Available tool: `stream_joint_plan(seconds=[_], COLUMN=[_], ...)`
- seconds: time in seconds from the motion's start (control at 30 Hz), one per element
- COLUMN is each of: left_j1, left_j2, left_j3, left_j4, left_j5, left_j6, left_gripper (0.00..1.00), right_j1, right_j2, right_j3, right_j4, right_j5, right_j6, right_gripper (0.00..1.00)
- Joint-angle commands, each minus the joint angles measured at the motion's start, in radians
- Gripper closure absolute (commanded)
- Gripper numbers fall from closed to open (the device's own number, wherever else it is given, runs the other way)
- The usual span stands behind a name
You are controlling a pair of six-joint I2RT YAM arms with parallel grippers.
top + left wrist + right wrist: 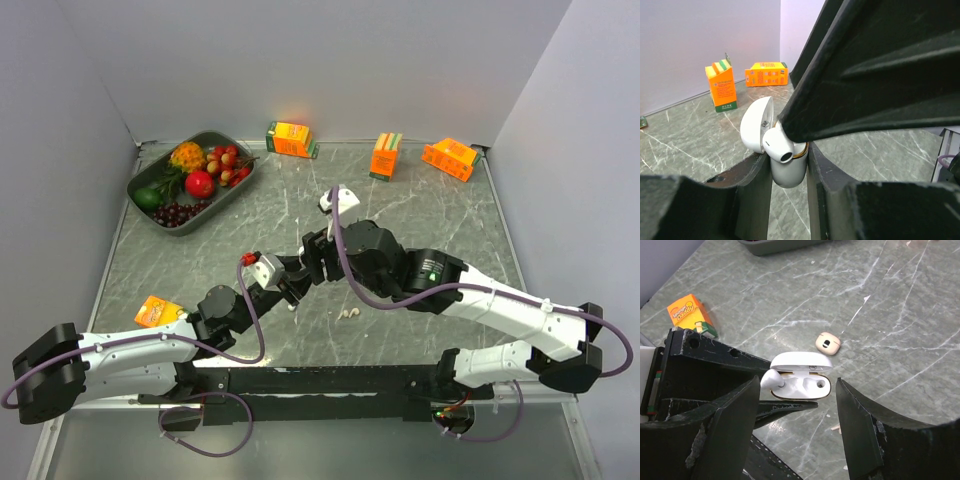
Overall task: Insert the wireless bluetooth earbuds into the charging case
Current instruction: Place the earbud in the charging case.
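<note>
fruit tray [140, 185] far left, three sponge boxes [386, 155] along the far edge, fourth box [158, 312] near left beside the left arm. left arm stretched low toward centre, left gripper [788, 180] clamped on the charging case [802, 386], lid open. right arm bent in from the right, right gripper [797, 390] jaws apart, holding nothing, straddling the case from above. white earbud [780, 147] sitting at the case mouth, close under one right finger; contact unclear. beige earbud [828, 342] loose on the table just right of the case.

Charging case [800, 362] in left end effector [788, 180], earbud [772, 381] in its opening, second earbud [828, 343] beside
</note>
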Motion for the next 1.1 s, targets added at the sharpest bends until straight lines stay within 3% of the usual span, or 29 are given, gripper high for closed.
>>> stream_joint_plan(seconds=[0.0, 1.07], left_j1=[-0.004, -0.006], left_j2=[-0.001, -0.037], left_j3=[0.031, 0.026], left_j4=[0.049, 0.037], left_j5=[-0.007, -0.002], left_j6=[-0.019, -0.025], left_gripper=[0.99, 0.99], right_j1=[0.013, 0.011], right_j2=[0.028, -0.038], right_j3=[0.055, -0.023], right_j4=[0.006, -0.016], right_j5=[0.012, 0.079], right_j6=[0.014, 0.002], right_gripper=[0.3, 0.3])
